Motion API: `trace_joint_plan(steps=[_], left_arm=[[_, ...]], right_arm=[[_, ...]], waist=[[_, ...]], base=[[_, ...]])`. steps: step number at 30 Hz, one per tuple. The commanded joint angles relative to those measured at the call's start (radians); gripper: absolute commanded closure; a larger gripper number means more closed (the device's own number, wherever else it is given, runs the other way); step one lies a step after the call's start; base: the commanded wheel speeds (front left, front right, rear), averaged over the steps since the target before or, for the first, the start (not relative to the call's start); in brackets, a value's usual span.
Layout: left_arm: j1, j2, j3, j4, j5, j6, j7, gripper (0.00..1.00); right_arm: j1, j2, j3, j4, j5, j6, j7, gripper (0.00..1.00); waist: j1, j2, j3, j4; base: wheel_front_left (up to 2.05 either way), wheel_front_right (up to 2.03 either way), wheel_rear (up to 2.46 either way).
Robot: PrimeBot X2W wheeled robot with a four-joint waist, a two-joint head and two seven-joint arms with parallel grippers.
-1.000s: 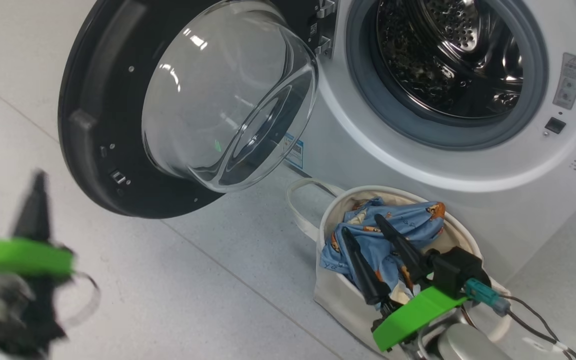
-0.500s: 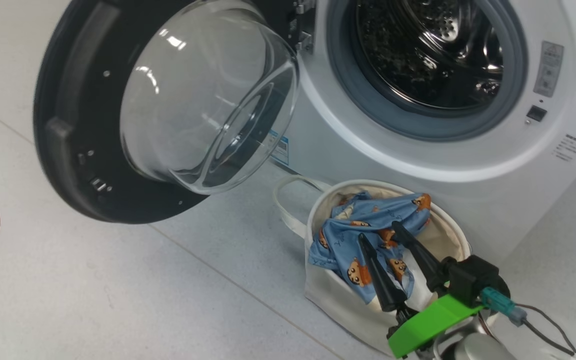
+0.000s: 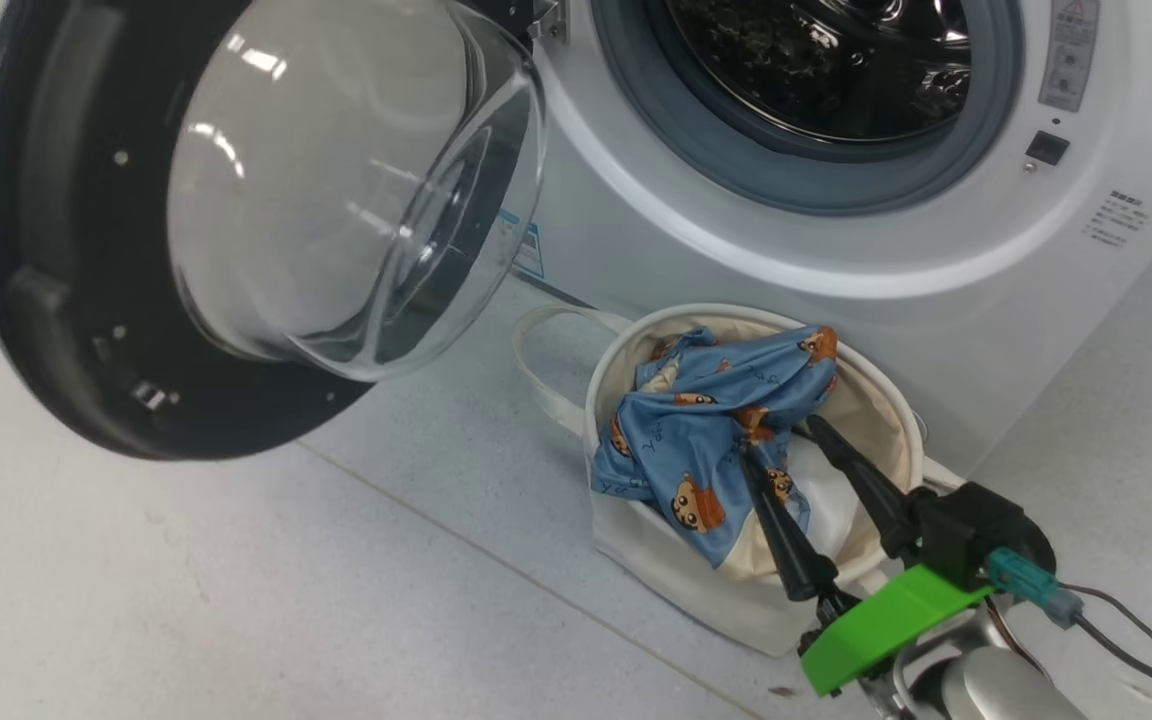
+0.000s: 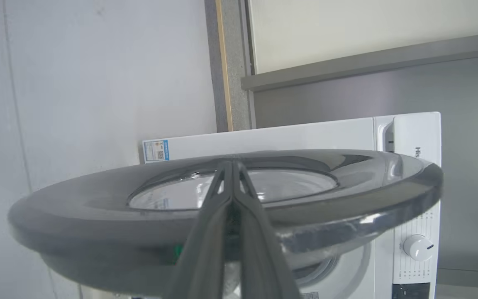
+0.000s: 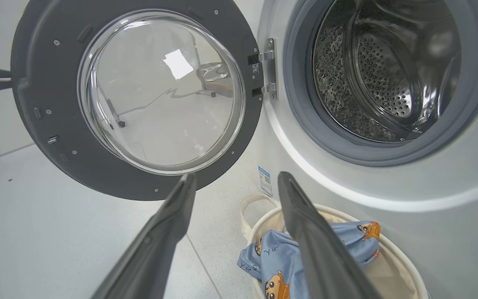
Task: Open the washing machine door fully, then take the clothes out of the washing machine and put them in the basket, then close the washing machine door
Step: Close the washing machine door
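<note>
Door (image 3: 46,340) stood open with clothes (image 3: 696,430) in the basket (image 3: 656,560); right claw (image 3: 774,440) spread wide above them (left claw (image 4: 231,166) pinched shut beside door).

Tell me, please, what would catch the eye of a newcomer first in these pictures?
The big round washing machine door stands wide open at the left of the head view, bulging toward the camera. Right of it, the washing machine shows a shiny drum with no laundry visible. Below, the blue bear-printed clothes lie in the basket on the floor, with the open right pincer pointing at them.
</note>
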Motion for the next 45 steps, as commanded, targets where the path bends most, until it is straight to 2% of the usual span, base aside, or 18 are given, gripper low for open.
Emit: trace_joint_plan(steps=[1,5,8,12,17,23,28,32,39,45], left_arm=[[-0.032,0.040,-0.007,-0.018,0.010,-0.006,0.034,1.00],[-0.028,0.028,-0.049,-0.012,0.038,-0.014,0.072,1.00],[-0.014,0.008,-0.090,-0.043,0.063,-0.037,0.106,1.00],[0.019,-0.030,-0.122,-0.117,0.063,-0.056,0.164,1.00],[0.103,-0.073,-0.171,-0.245,0.093,-0.051,0.180,1.00],[0.255,-0.133,-0.245,-0.499,0.147,-0.010,0.171,1.00],[0.379,-0.186,-0.269,-0.745,0.173,0.056,0.126,1.00],[0.436,-0.246,-0.281,-0.890,0.179,0.099,0.081,1.00],[0.465,-0.294,-0.296,-0.968,0.189,0.132,0.045,1.00],[0.491,-0.286,-0.279,-1.010,0.185,0.145,0.040,1.00]], right_arm=[[-0.012,-0.006,0.006,-0.040,-0.007,0.007,0.000,0.00],[0.003,0.002,-0.002,-0.045,-0.006,0.007,-0.005,0.00],[0.012,0.010,-0.006,-0.046,-0.004,0.007,-0.014,0.00],[0.030,0.019,-0.013,-0.037,0.000,0.007,-0.025,0.00],[0.038,0.041,-0.007,-0.016,0.007,0.007,-0.049,0.00],[0.062,0.058,-0.023,0.010,0.007,0.007,-0.076,0.00],[0.089,0.071,-0.043,0.020,0.002,0.007,-0.091,0.00],[0.095,0.085,-0.046,0.027,0.001,0.007,-0.101,0.00],[0.081,0.102,-0.031,0.042,0.005,0.007,-0.113,0.00],[0.073,0.101,-0.037,0.053,0.006,0.007,-0.122,0.00]], waist=[[0.0000,0.0000,-0.008,0.003],[0.0000,0.0000,-0.029,0.011],[0.0000,0.0000,-0.045,0.021],[0.0000,0.0000,-0.061,0.038],[0.0000,0.0000,-0.083,0.025],[0.0000,0.0000,-0.097,-0.022],[0.0000,0.0000,-0.105,-0.081],[0.0000,0.0000,-0.110,-0.136],[0.0000,0.0000,-0.109,-0.213],[0.0000,0.0000,-0.100,-0.241]], base=[[0.00,0.00,0.00],[0.00,0.00,0.00],[0.00,0.00,0.00],[0.00,0.00,0.00],[0.00,0.00,0.00],[0.00,0.00,0.00],[0.00,0.00,0.00],[0.00,0.00,0.00],[0.00,0.00,0.00],[0.00,0.00,0.00]])
